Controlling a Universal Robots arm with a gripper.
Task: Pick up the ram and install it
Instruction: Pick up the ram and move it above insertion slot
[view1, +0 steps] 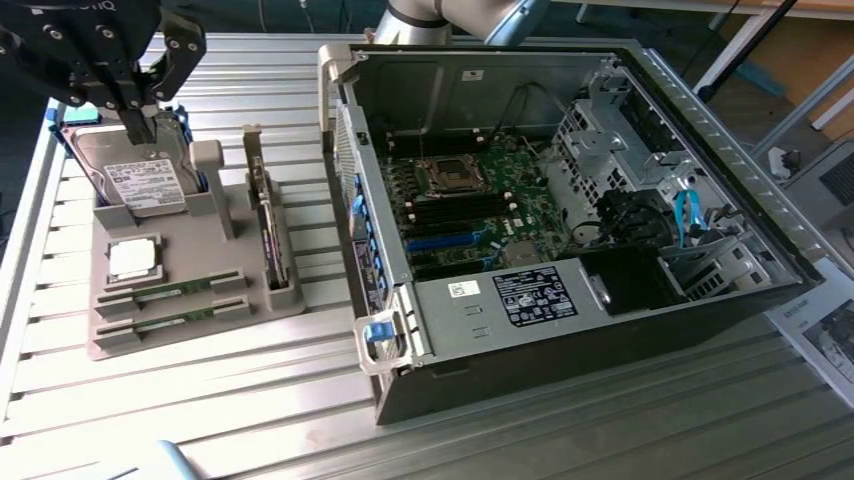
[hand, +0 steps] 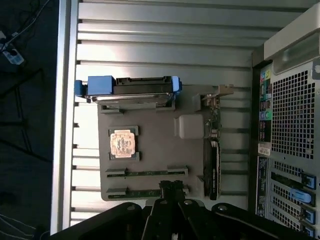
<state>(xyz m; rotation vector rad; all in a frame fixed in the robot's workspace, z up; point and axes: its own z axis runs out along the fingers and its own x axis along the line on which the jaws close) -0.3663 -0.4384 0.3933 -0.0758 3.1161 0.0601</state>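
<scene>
Two ram sticks lie in slots at the front of a grey holder (view1: 200, 250): one ram (view1: 174, 291) (hand: 147, 173) and a second ram (view1: 171, 318) (hand: 135, 192) beside it. My gripper (view1: 139, 132) (hand: 172, 187) hangs high over the middle of the holder, in front of the upright hard drive (view1: 144, 182). Its fingers are shut with nothing between them, well clear of both sticks. In the exterior view's right stands the open computer case (view1: 587, 300), with the motherboard (view1: 467, 215) and its long black memory slots exposed.
The holder also carries a square silver processor chip (view1: 132, 259) (hand: 123, 143) and an upright expansion card (view1: 274, 245) (hand: 212, 160). The case's raised side wall (view1: 350, 190) stands between holder and motherboard. Everything rests on a ribbed metal table (view1: 240, 400).
</scene>
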